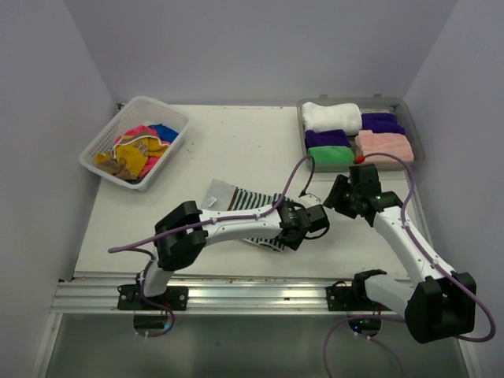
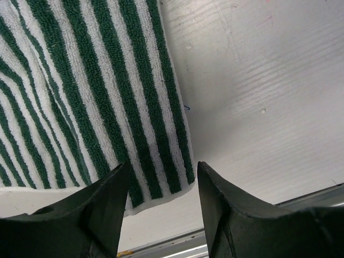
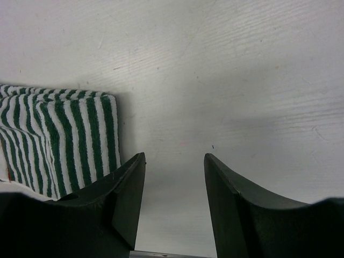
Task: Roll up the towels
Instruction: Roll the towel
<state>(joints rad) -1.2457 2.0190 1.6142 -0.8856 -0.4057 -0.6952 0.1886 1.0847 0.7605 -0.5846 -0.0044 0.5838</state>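
On the tabletop, the striped towel is laid out under the left tool, spread over its edge, nothing pinched. Probably soft and floppy, so a corner should be grabbed; the right tool is spread just beside it.

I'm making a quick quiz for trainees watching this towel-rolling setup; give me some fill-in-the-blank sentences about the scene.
The towel spread on the table is ___.
The rolled towels lie in the grey ___.
The loose towels are heaped in the white ___.
The left tool and right tool both stand ___, gripping nothing.
Missing words: striped; tray; basket; open.
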